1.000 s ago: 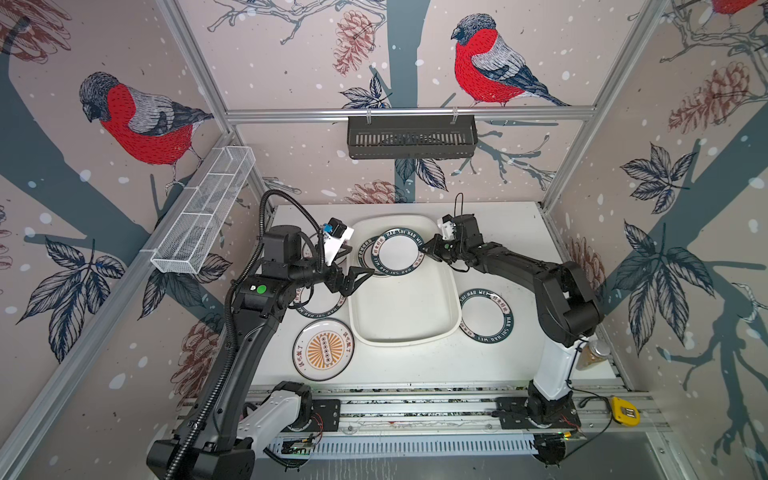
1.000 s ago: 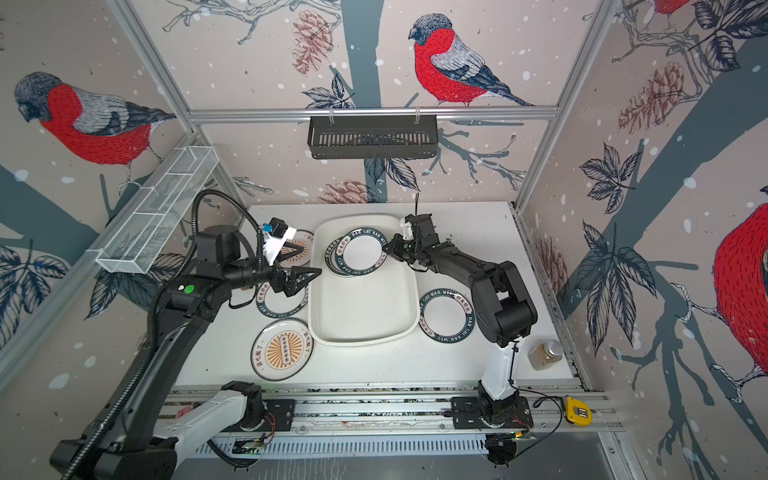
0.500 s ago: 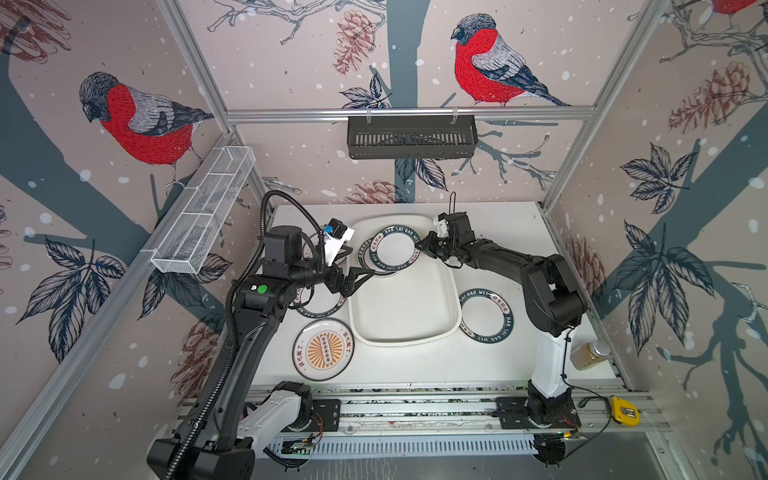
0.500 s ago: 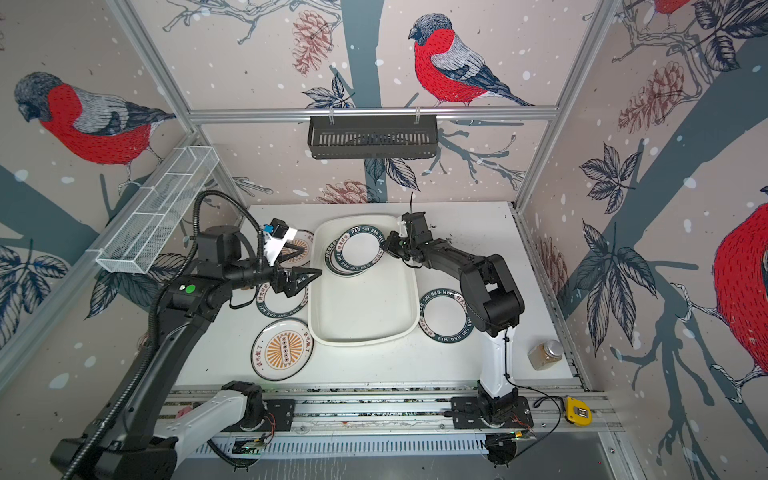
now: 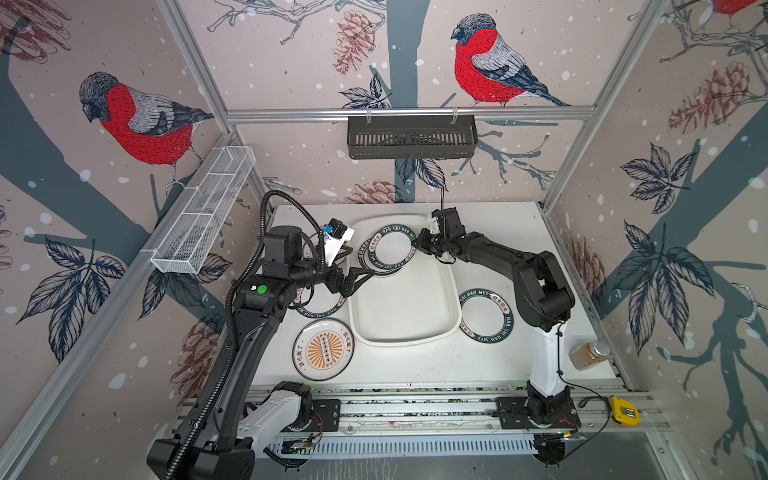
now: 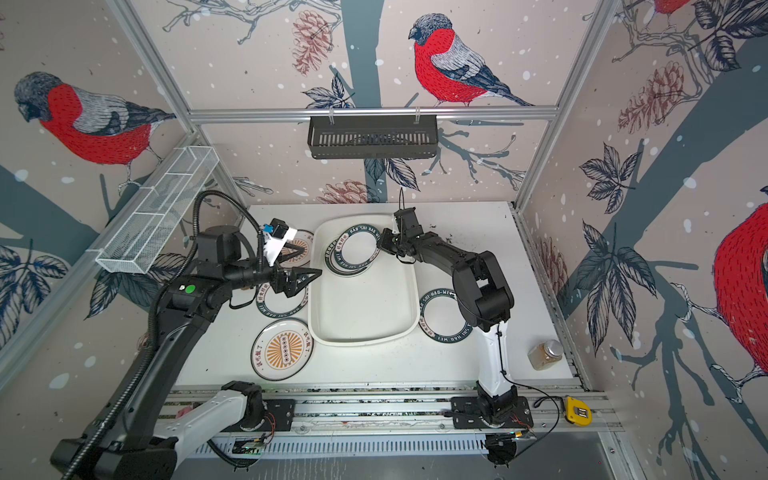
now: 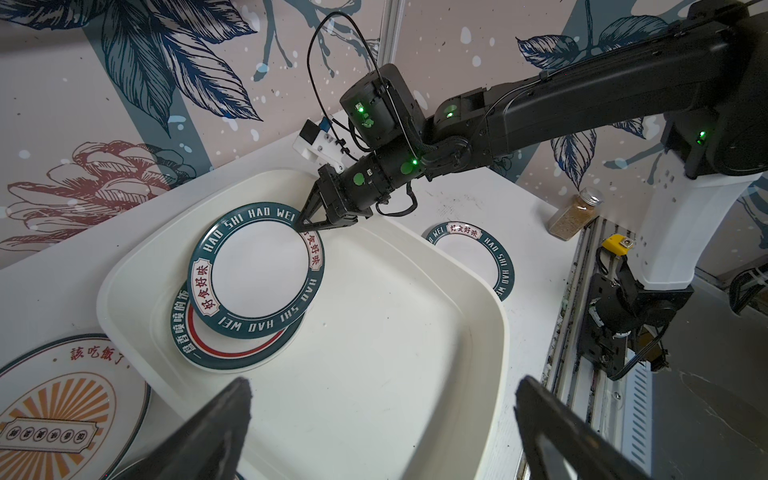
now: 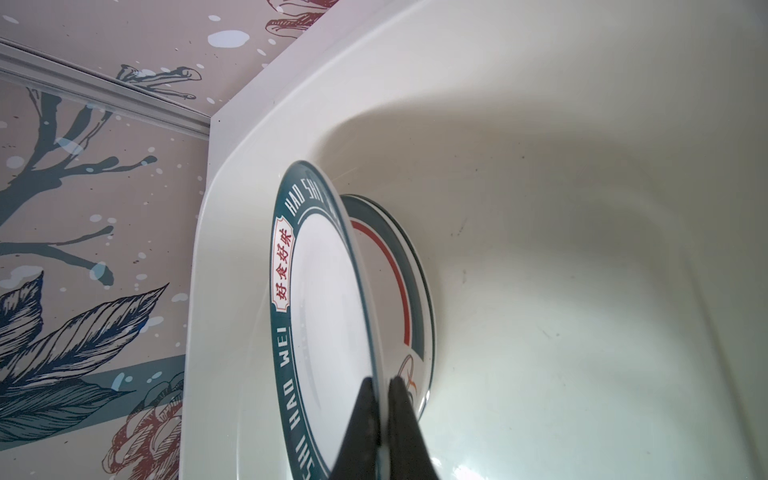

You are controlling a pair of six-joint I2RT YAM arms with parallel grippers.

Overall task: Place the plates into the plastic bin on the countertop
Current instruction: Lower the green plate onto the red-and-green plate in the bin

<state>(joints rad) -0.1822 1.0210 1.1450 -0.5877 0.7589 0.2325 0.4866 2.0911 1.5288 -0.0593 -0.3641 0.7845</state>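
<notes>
Walls: bullfinch-and-pinecone paper on an aluminium frame. A black slotted rack (image 5: 411,137) hangs at upper centre and a white wire basket (image 5: 203,216) at upper left in both top views.
Countertop (image 5: 498,232): white, filling the lower middle of both top views.
Plastic bin (image 5: 405,343): white tub at the countertop's centre. Two plates lie in its upper part, and its lower floor is bare.
Left gripper (image 5: 361,278): jaws spread wide and gripping nothing, at the bin's left rim.
Right gripper (image 5: 419,245): jaws pinched onto the rim of the held plate, at the bin's upper right.
Held plate (image 5: 392,247): green lettered rim, inside the bin, tilted and overlapping the red-ringed plate.
Red-ringed plate (image 7: 224,355): on the bin floor, mostly covered.
Sunburst plate (image 5: 324,350): on the countertop, just beside the bin's lower left corner.
Right green plate (image 5: 486,316): on the countertop, right of the bin, its edge tucked under the bin's rim.
Left green plate (image 6: 284,303): left of the bin, partly hidden under the left arm.
Second sunburst plate (image 6: 301,251): upper left of the bin, half hidden by the left wrist camera.
Spice jar (image 5: 590,353): at the countertop's lower right edge.
Tape measure (image 5: 623,411): yellow, on the rail at lower right.
</notes>
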